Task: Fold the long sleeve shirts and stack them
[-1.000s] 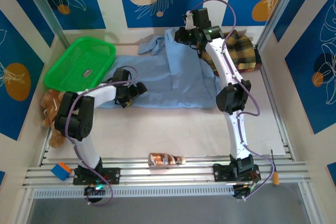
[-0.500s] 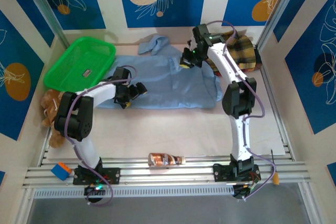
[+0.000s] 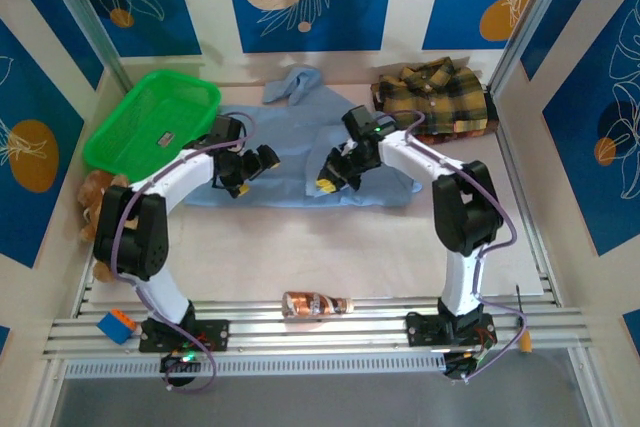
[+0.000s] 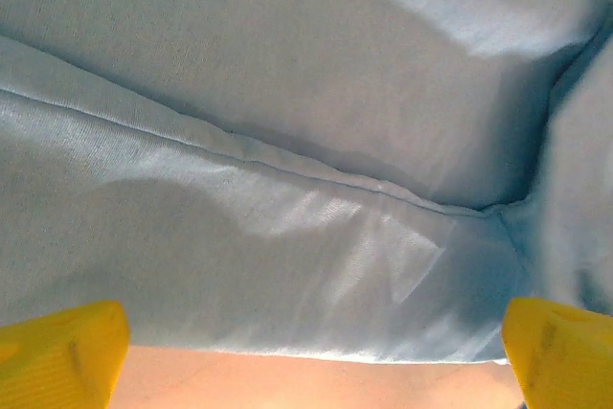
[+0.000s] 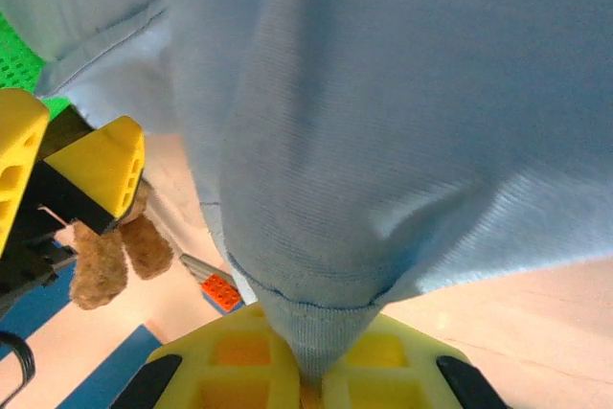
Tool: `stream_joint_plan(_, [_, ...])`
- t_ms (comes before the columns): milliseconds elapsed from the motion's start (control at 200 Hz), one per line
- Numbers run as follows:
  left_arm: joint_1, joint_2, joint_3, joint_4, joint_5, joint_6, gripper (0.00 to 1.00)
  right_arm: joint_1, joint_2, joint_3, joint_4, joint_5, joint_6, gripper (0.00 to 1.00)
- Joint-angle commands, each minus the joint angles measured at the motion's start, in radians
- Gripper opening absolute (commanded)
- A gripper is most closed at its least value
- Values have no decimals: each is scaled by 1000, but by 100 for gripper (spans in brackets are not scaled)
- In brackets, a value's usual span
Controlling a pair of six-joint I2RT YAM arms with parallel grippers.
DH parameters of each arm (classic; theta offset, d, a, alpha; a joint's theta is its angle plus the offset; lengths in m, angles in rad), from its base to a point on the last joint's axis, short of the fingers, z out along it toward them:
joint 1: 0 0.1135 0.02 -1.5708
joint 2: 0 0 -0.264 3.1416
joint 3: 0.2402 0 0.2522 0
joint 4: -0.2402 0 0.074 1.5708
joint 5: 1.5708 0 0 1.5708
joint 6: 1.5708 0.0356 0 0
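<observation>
The light blue shirt [image 3: 290, 137] lies spread on the table's middle, partly folded over itself. The plaid shirt [image 3: 435, 97] lies folded at the back right. My right gripper [image 3: 330, 175] hovers over the blue shirt's near part, shut on a pinched fold of its cloth [image 5: 311, 352]. My left gripper [image 3: 255, 162] is low at the blue shirt's left side and open. Its yellow fingertips [image 4: 57, 352] stand far apart with the shirt's hem [image 4: 287, 342] and bare table between them. That left gripper [image 5: 57, 179] also appears in the right wrist view, beside the hanging blue cloth [image 5: 383, 93].
A green basket [image 3: 150, 117] stands at the back left, with a brown soft toy [image 3: 95, 197] beside it near the left wall. A brown bottle [image 3: 315, 303] lies on the front rail. A blue and orange block [image 3: 115, 325] sits at the near left.
My right gripper has swung from the back by the collar toward the near left, carrying the blue cloth over itself and uncovering the plaid shirt. The left gripper shifted slightly toward the back.
</observation>
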Motion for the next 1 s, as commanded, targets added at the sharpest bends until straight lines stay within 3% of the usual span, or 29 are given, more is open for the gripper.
stream_joint_plan(0, [21, -73, -27, -39, -1, -23, 100, 41, 51, 63, 131, -62, 151, 9])
stream_joint_plan(275, [41, -176, -96, -52, -34, -34, 100, 107, 213, 193, 206, -52, 299, 14])
stream_joint_plan(330, [41, -187, -111, -50, -29, -38, 100, 115, 232, 196, 242, -60, 332, 21])
stream_joint_plan(420, [42, -212, -146, -41, -14, -54, 100, 126, 258, 242, 243, -90, 341, 43])
stream_joint_plan(500, [41, -247, -183, -37, -12, -69, 100, 131, 249, 307, 157, -101, 269, 57])
stream_joint_plan(605, [41, -298, -239, -25, -7, -103, 100, 128, 203, 367, -15, -79, 126, 68])
stream_joint_plan(830, [22, -315, -301, 5, 26, -152, 100, 48, -51, 164, -142, 8, -43, 74])
stream_joint_plan(995, [-66, -255, -307, 86, 71, -240, 95, -23, -169, 70, -227, 92, -252, 78])
